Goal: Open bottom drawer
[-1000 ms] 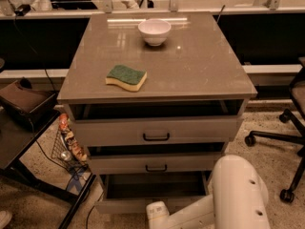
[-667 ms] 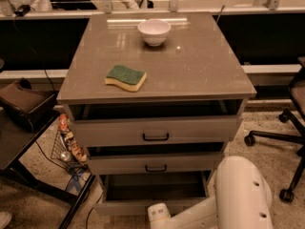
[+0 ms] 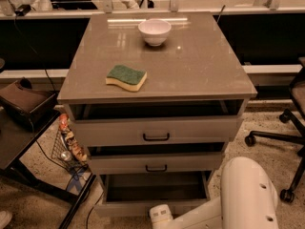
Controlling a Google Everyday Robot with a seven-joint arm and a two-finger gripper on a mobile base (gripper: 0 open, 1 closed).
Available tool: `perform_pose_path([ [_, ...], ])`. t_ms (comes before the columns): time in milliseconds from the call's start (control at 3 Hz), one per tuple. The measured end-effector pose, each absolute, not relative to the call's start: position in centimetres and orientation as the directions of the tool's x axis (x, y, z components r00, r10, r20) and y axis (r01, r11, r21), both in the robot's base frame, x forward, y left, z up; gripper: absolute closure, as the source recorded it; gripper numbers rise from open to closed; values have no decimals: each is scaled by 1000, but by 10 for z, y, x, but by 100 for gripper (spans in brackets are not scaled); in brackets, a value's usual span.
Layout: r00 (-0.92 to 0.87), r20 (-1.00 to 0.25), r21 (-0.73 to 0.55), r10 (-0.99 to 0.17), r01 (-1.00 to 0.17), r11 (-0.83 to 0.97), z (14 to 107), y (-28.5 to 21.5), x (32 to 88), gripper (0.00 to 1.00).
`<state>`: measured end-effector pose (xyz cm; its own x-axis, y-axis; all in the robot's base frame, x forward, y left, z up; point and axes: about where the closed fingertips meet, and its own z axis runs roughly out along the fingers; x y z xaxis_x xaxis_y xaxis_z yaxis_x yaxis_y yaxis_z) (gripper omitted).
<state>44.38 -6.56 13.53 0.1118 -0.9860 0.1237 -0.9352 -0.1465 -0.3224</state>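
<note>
- A wire basket (image 3: 61,149) with small stuff in it sits on the floor by the cabinet's left side
- The cabinet (image 3: 200,66) has a flat top
- A green and yellow sponge (image 3: 126,77) lies near its front left, and a white bowl (image 3: 154,31) stands near the back, well apart from it
- The top drawer (image 3: 114,130) and middle drawer (image 3: 119,165) each stick out a little
- The bottom drawer (image 3: 143,208) is the lowest one, open far, so its grey inside shows
- The white arm (image 3: 248,197) comes in from the bottom right, and its end is just in front of the bottom drawer
- The gripper seems to be below the bottom edge, so I cannot tell if it is spread or pressed together
- A chair (image 3: 276,136) stands at the far right
</note>
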Motion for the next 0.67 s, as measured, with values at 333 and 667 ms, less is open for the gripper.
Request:
perform_pose_path([
  [333, 104, 125, -317, -987, -938, -139, 147, -77, 431, 100],
  [667, 85, 133, -309, -987, -943, -123, 178, -103, 398, 100],
])
